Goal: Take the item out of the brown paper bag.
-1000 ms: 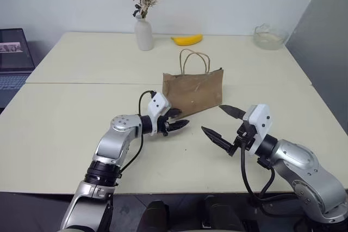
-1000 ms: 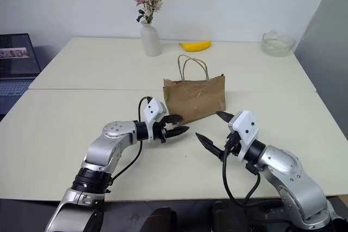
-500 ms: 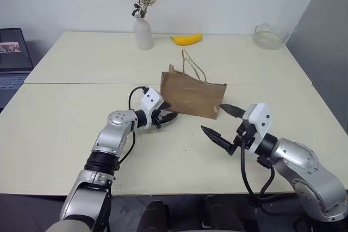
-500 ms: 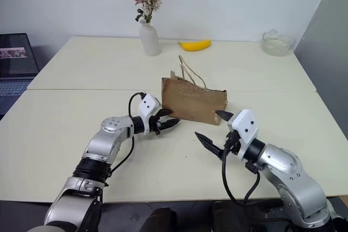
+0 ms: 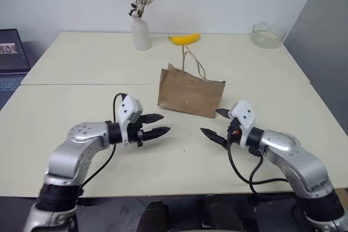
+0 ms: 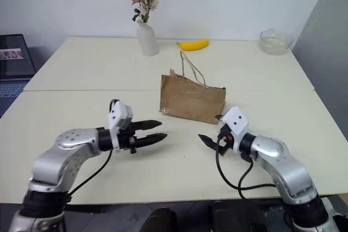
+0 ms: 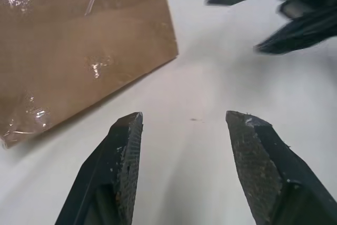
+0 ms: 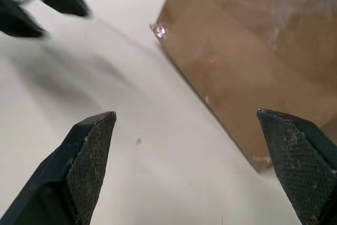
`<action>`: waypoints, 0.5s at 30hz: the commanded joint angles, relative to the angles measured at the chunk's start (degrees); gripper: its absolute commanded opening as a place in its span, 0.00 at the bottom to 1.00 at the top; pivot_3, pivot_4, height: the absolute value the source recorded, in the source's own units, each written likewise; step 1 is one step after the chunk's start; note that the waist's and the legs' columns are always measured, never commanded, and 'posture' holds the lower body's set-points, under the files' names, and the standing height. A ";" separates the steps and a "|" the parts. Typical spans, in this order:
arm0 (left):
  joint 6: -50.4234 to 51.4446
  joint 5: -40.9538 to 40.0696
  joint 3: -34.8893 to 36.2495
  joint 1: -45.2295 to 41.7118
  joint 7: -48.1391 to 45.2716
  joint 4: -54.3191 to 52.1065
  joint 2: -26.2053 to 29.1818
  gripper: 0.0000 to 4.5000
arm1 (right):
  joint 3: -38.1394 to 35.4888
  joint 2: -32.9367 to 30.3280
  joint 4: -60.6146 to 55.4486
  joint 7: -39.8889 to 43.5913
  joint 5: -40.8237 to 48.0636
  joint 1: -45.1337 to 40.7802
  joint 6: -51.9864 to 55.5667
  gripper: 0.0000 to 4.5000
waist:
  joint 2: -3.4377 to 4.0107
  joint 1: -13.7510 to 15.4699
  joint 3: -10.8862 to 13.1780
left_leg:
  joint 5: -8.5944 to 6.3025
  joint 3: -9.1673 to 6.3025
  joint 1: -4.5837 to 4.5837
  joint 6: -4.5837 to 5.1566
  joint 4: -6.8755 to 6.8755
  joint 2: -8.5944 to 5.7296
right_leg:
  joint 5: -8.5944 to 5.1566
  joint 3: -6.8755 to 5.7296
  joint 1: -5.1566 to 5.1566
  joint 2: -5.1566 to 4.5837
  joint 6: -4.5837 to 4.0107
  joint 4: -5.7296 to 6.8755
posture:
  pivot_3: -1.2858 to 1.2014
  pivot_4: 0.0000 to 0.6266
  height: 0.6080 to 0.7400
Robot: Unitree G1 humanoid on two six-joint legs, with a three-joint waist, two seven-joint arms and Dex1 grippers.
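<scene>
Two grippers hover low over the table (image 5: 65, 74), both empty. Left gripper (image 5: 157, 125) has its fingers partly spread and points right. Bag (image 5: 190, 93) stands between and beyond them, tilted, long axis running left-right, handles (image 5: 191, 61) leaning back toward the banana (image 5: 185, 38). Item: cannot tell where. Right gripper (image 5: 216, 124) has its fingers spread wide, pointing left, near the bag's right corner.
</scene>
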 commanded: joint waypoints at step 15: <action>7.63 -16.32 20.54 22.31 7.80 -25.39 5.23 0.59 | 6.27 5.76 29.41 7.19 -11.13 -18.38 -11.94 1.00 | 0.02 -0.55 0.02 | 0.01 0.05 0.06 -0.01 -0.64 0.02 | -0.14 0.03 -0.19 -0.01 -0.17 -0.18 | 0.52 0.24 1.00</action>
